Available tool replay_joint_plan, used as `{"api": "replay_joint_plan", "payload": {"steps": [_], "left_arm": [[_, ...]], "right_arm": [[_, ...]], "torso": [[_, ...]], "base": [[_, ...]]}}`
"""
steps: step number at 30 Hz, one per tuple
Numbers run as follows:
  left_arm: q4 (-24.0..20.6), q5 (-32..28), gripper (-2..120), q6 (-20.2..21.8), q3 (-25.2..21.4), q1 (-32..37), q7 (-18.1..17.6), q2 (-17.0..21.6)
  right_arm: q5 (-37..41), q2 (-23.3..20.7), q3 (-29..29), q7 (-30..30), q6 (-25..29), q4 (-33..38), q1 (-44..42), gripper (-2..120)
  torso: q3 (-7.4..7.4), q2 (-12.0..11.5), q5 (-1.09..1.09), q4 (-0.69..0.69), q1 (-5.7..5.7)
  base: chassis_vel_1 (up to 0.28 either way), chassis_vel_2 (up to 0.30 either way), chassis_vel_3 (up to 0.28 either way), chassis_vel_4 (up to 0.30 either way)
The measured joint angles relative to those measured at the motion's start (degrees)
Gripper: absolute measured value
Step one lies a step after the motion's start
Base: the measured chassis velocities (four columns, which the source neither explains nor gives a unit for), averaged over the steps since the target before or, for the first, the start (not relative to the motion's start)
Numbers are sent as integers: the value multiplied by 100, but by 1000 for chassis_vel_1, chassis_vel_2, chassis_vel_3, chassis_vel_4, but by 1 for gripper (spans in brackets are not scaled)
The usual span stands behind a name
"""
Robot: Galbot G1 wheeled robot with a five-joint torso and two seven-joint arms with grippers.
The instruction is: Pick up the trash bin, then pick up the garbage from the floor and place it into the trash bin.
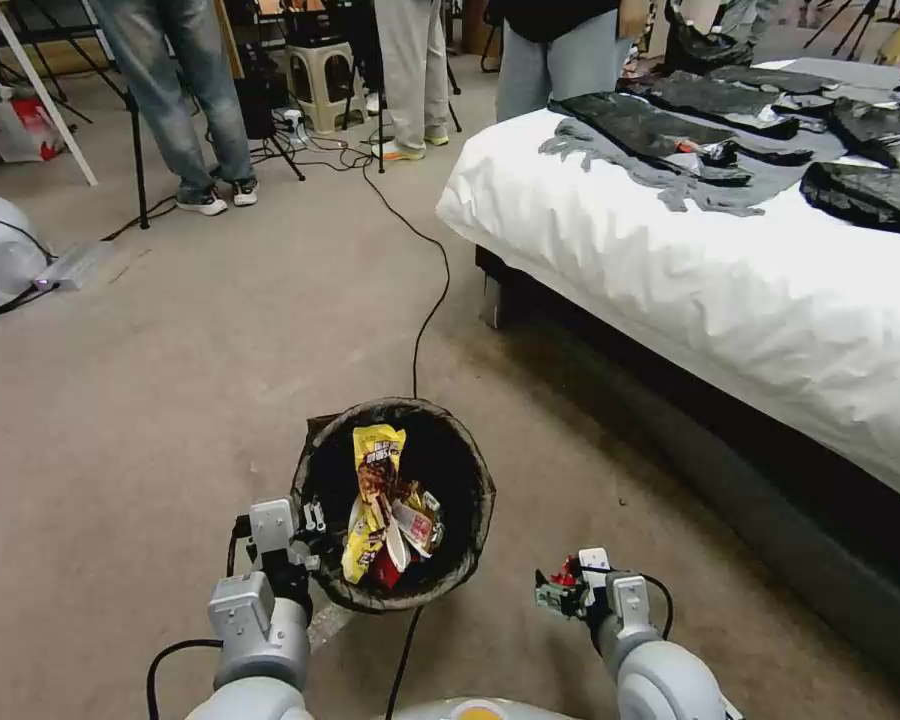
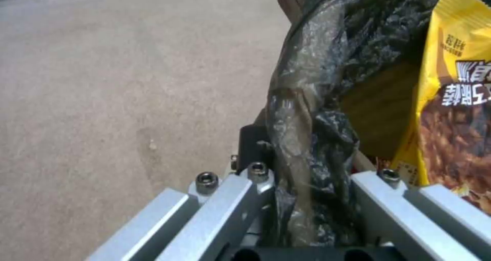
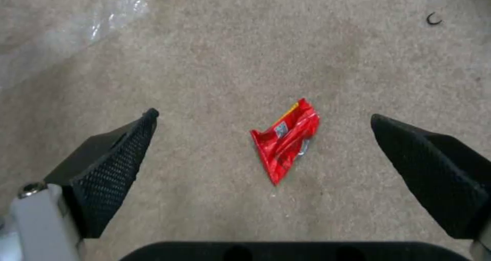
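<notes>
The trash bin point(image 1: 478, 470), lined with a crinkled black bag, hangs low in front of me. My left gripper point(image 1: 313, 518) is shut on its near-left rim; in the left wrist view the fingers point(image 2: 230, 199) clamp the bag-covered rim point(image 2: 299, 99). Garbage lies inside: a yellow-brown snack wrapper point(image 1: 375, 480) point(image 2: 455, 99) and red-and-white wrappers point(image 1: 410, 530). My right gripper point(image 1: 568, 592) hovers low at the right, open point(image 3: 264, 116). A crumpled red wrapper point(image 3: 286, 138) lies on the carpet straight below, between its fingertips and apart from them.
A bed with a white sheet point(image 1: 770, 290) and black clothes point(image 1: 670, 130) fills the right side. A black cable point(image 1: 432, 300) runs across the carpet to the bin. People's legs, a stool point(image 1: 320, 80) and a white device point(image 1: 0, 250) stand farther off.
</notes>
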Motion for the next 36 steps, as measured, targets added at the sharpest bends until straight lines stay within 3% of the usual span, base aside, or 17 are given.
{"api": "replay_joint_plan", "payload": {"steps": [36], "left_arm": [[147,18,0,20,13,-86,-9,-22]], "right_arm": [[-394,736,-52,-580,498,-1775,644,100]], "torso": [[0,0,0,0,1]], "base": [[0,0,0,0]]}}
